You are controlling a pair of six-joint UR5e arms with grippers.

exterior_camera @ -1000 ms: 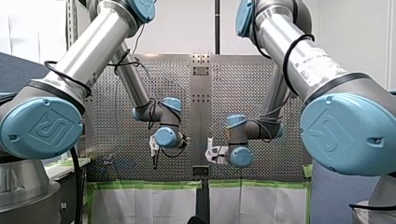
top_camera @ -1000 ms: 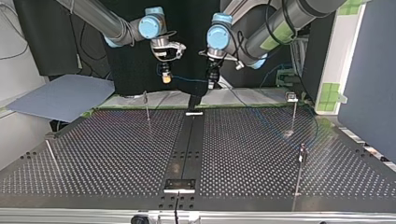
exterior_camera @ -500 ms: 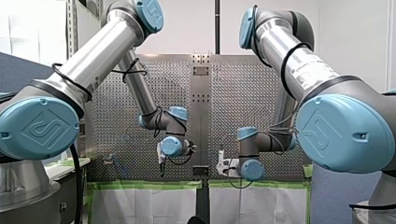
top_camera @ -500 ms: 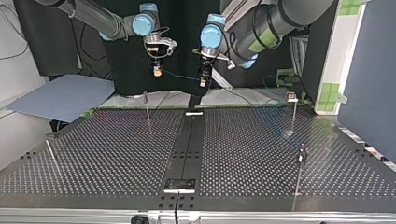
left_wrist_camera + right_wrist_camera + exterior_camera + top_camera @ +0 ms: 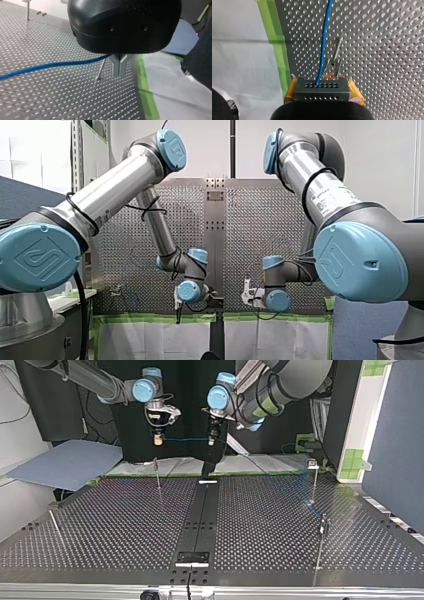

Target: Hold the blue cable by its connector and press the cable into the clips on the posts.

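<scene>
Our left end effector [image 5: 119,71] and right end effector [image 5: 322,86] each clamp the cable [image 5: 185,439], stretched between them above the bench's [image 5: 100,525] far edge; we see it in one post [image 5: 157,474] clip already.

Perforated table [image 5: 110,530], upright posts [image 5: 158,477], perhaps four

Front cam sat behind arms [image 5: 115,185], facing fwd over table [image 5: 260,220]. Top cam sat opp., high, facing them. Wrist cams rode close, looking along own fingers [image 5: 115,67]; both caught cable [image 5: 57,64] running off from fingers, over table.
</scene>
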